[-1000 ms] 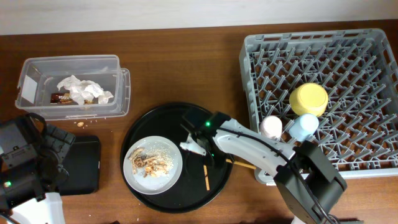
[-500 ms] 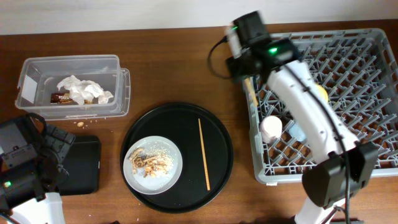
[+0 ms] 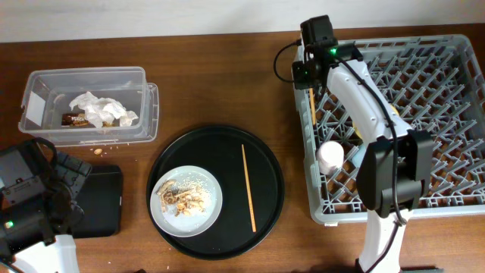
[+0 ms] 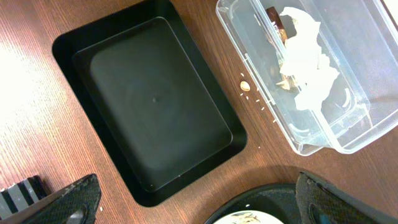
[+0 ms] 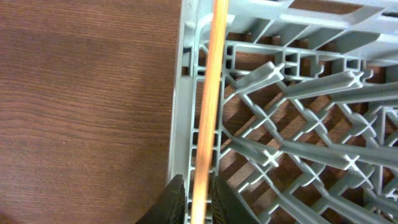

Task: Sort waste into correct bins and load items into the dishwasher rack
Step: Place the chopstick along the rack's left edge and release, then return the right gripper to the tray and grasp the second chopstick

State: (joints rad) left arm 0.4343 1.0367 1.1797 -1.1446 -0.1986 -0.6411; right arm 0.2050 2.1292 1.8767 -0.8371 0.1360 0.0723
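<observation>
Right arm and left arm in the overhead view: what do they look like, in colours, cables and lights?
The right arm has white shell links with black joints, a black block at the wrist, a green light and a thin black cable looping beside it. Its fingers are dark. The left arm shows as a bulky black body with black cables and a small green light.

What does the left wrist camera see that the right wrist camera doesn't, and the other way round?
Only the left wrist view: the shallow black tray, the clear tub holding tissue and a wrapper, and crumbs between tray and tub. Only the right wrist view: the right pincer letting go of a chopstick along the grey rack's edge. Both show the wooden table.
</observation>
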